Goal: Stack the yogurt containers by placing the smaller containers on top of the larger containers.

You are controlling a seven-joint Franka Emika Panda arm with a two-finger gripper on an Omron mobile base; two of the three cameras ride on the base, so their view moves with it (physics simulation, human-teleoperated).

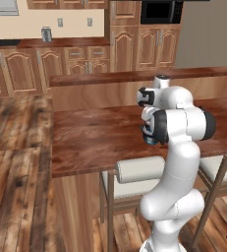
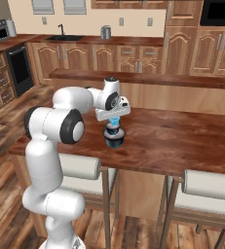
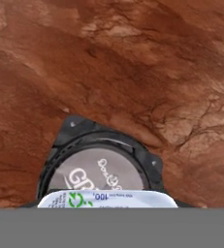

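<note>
Gripper (image 2: 114, 120) clamps the tiny pale-blue cup (image 2: 114, 121) directly above 2 stacked dark-blue cups (image 2: 114, 136) on the wooden counter (image 2: 182, 141); cup looks light, thin-walled, probably slick, so gentle sidewall grip seems best.

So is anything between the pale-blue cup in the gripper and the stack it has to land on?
Nothing visible. In the right base view the gripper holds the tiny pale-blue cup directly above the dark-blue stack on the wooden counter. The hand view shows the cup's edge over the grey-white lid, nothing in between.
</note>
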